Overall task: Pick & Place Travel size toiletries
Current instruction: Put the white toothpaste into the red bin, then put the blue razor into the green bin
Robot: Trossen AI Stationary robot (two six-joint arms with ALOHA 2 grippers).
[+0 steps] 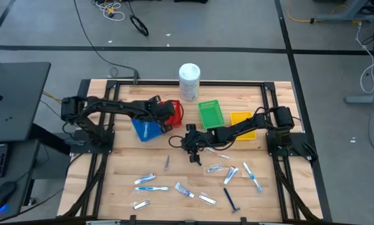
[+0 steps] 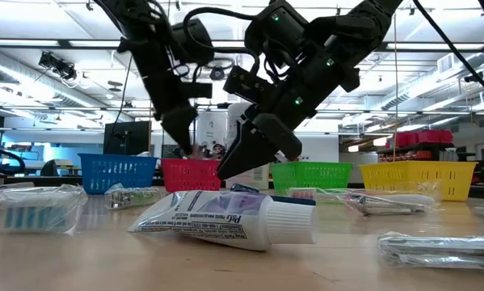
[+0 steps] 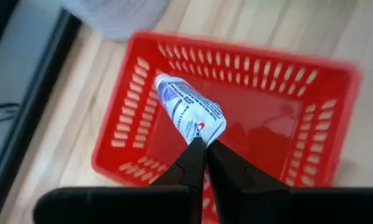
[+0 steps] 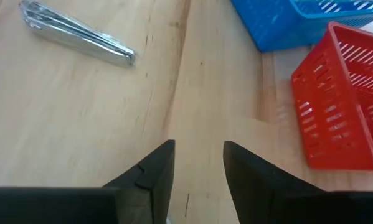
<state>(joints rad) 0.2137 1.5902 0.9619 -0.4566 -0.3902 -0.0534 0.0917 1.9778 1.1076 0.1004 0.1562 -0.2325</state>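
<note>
The wooden table [image 1: 124, 169] carries four baskets in a row behind the right gripper [image 1: 193, 152]: blue basket [image 1: 146, 130], red basket [image 1: 173, 112], green basket [image 1: 210, 114], yellow basket [image 1: 241, 120]; a white tub [image 1: 189, 82] stands beyond them; toiletries [image 1: 185, 190] lie scattered on the gripper's near side; nail clippers [image 4: 77, 37] lie just beside it.

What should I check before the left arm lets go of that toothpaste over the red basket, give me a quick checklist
1. Left gripper pinches the toothpaste tube by its flat end: ok.
2. Tube is above the red basket, inside its rim: ok.
3. Basket floor under the tube is bare: ok.
4. Right gripper is open, holding nothing, above bare table wood: ok.
5. Right arm is apart from the red basket, toward the table's middle: ok.
6. How high the tube hangs above the basket floor: cannot tell.
</note>
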